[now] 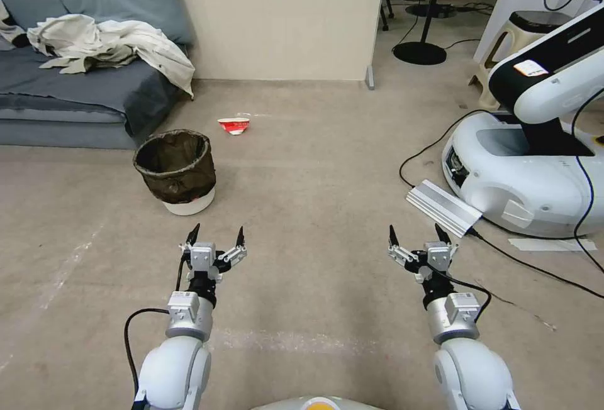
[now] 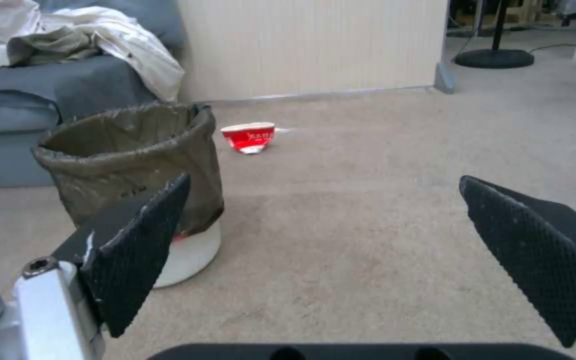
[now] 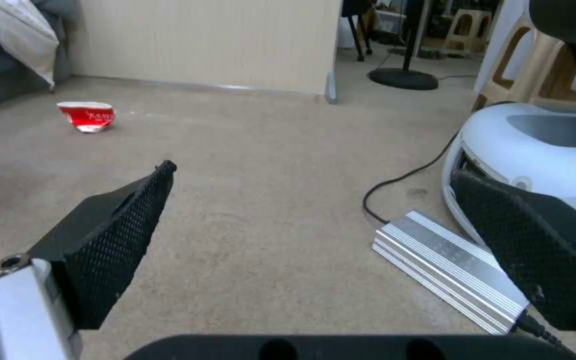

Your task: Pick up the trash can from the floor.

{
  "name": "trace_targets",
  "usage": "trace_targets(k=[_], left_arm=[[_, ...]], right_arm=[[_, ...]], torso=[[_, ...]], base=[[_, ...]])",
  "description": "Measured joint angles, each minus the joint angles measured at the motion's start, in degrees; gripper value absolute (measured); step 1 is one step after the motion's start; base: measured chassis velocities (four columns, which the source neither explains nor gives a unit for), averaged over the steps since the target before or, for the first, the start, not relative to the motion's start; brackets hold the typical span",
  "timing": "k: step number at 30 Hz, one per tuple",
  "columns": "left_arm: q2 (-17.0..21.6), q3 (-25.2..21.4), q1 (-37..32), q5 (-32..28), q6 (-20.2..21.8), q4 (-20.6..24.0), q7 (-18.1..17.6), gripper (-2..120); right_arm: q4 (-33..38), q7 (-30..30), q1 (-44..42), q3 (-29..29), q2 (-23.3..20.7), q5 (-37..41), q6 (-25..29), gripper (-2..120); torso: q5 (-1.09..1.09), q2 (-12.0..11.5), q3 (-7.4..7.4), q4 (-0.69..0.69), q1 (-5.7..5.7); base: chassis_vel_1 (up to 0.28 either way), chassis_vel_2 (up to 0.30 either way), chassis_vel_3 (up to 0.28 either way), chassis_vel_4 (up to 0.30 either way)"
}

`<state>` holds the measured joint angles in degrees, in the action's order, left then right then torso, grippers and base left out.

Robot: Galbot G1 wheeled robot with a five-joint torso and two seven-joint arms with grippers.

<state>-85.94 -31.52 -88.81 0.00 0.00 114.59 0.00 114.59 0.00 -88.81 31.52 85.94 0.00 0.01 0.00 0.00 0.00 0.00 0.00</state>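
The trash can [image 1: 177, 172] is a small white bin with a dark bag folded over its rim, standing upright on the floor [image 1: 314, 196] close to the sofa. In the left wrist view the trash can [image 2: 135, 165] stands just beyond one finger. My left gripper [image 1: 216, 235] hovers open a short way in front of the can and slightly to its right, holding nothing. My right gripper [image 1: 419, 235] is open too, far to the right of the can, over bare floor [image 3: 268, 175].
A crushed red-and-white paper cup [image 1: 234, 125] lies behind the can. A grey sofa [image 1: 69, 102] with crumpled cloth stands at the left. A white robot base [image 1: 522, 171], a silver metal box [image 1: 442, 207] and black cables [image 1: 535, 265] crowd the right.
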Motion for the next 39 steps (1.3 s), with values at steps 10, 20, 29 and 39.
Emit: trace_targets(k=[10, 20, 29, 39], left_arm=[[0.0, 0.0, 0.0, 0.0, 0.0, 0.0, 0.0, 100], [0.0, 0.0, 0.0, 0.0, 0.0, 0.0, 0.0, 100], [0.0, 0.0, 0.0, 0.0, 0.0, 0.0, 0.0, 100], [0.0, 0.0, 0.0, 0.0, 0.0, 0.0, 0.0, 100]], right_arm=[[0.0, 0.0, 0.0, 0.0, 0.0, 0.0, 0.0, 100], [0.0, 0.0, 0.0, 0.0, 0.0, 0.0, 0.0, 100], [0.0, 0.0, 0.0, 0.0, 0.0, 0.0, 0.0, 100], [0.0, 0.0, 0.0, 0.0, 0.0, 0.0, 0.0, 100]], torso=[[0.0, 0.0, 0.0, 0.0, 0.0], [0.0, 0.0, 0.0, 0.0, 0.0], [0.0, 0.0, 0.0, 0.0, 0.0], [0.0, 0.0, 0.0, 0.0, -0.01]], base=[[0.0, 0.0, 0.0, 0.0], [0.0, 0.0, 0.0, 0.0], [0.0, 0.0, 0.0, 0.0], [0.0, 0.0, 0.0, 0.0]])
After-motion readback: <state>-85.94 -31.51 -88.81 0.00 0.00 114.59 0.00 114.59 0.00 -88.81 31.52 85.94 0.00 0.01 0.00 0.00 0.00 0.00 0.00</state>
